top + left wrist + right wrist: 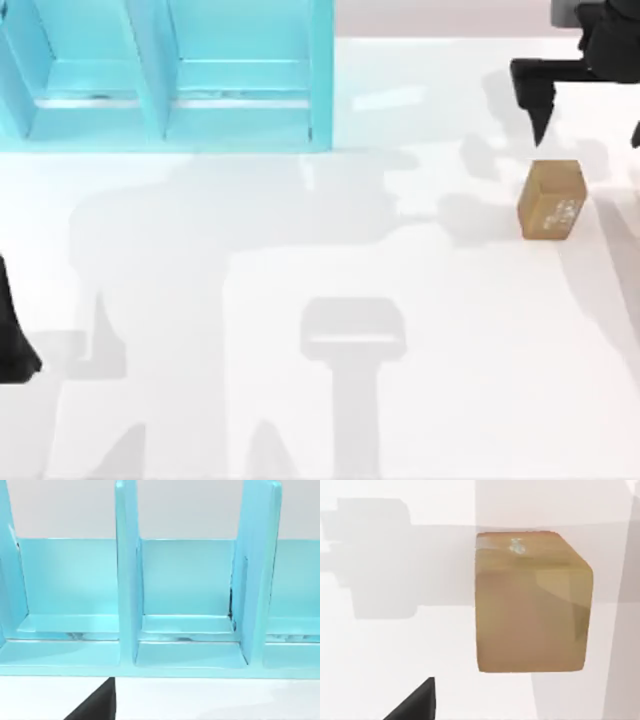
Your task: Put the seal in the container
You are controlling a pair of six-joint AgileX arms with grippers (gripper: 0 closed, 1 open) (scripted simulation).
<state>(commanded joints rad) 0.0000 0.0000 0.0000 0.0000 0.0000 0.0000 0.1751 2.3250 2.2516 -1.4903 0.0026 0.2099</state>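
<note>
The seal (551, 199) lies on the white table (300, 300) at the right side of the top view, a tan-brown block with rounded edges; white markings sit on its front face near its right edge, too small to read. In the right wrist view the seal (532, 605) shows a faint pale mark near one edge, also unreadable. The container (170, 75), a light blue rack split by upright dividers into open compartments, stands at the table's far left, well apart from the seal; in the left wrist view the container (185, 605) shows its compartments with nothing in them. The right gripper (590, 105) hovers just beyond the seal at the top right, not touching it; one dark finger (540, 105) points down toward the block, and the fingers look spread, holding nothing. The left arm (15, 335) sits parked at the table's left edge. Bare table with grey shadows lies between seal and container.
</note>
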